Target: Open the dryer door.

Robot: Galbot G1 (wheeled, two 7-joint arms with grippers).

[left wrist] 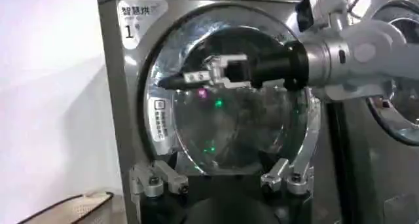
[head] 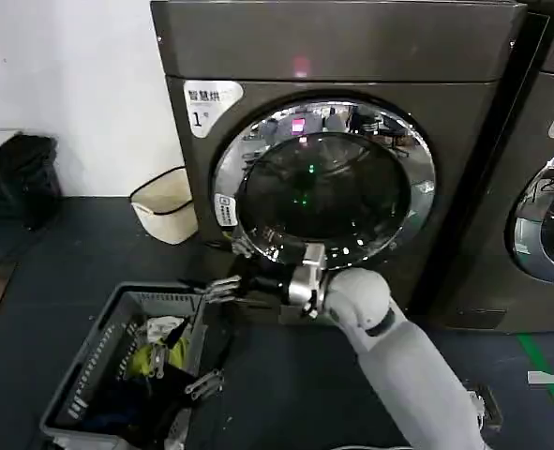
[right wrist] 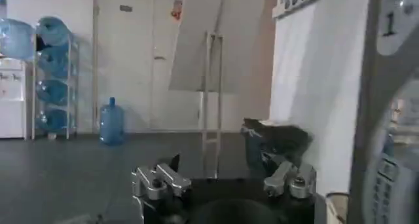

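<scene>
Right claw [head: 222, 289] fingers apart beside dryer door [head: 323, 183] rim; left wrist view: left claw [left wrist: 219, 179] apart.

Laundry room: numbered machines [head: 333, 169] side by side, basket [head: 117, 366].

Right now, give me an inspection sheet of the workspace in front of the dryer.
Surface: dark floor, no spills seen.
Job's things: dryer door, chrome rim and dark glass, looks shut against the machine front.
Clutter: grey laundry basket with clothes on the floor at front left; a beige bin by the white wall.
Grippers: right gripper, fingers open, reaches across the door's lower left rim; left gripper, fingers open, hangs facing the door.
Cables: a white cable on the floor.
Surroundings: a second machine with a similar round door at right; water bottles on a rack in the room behind.
</scene>
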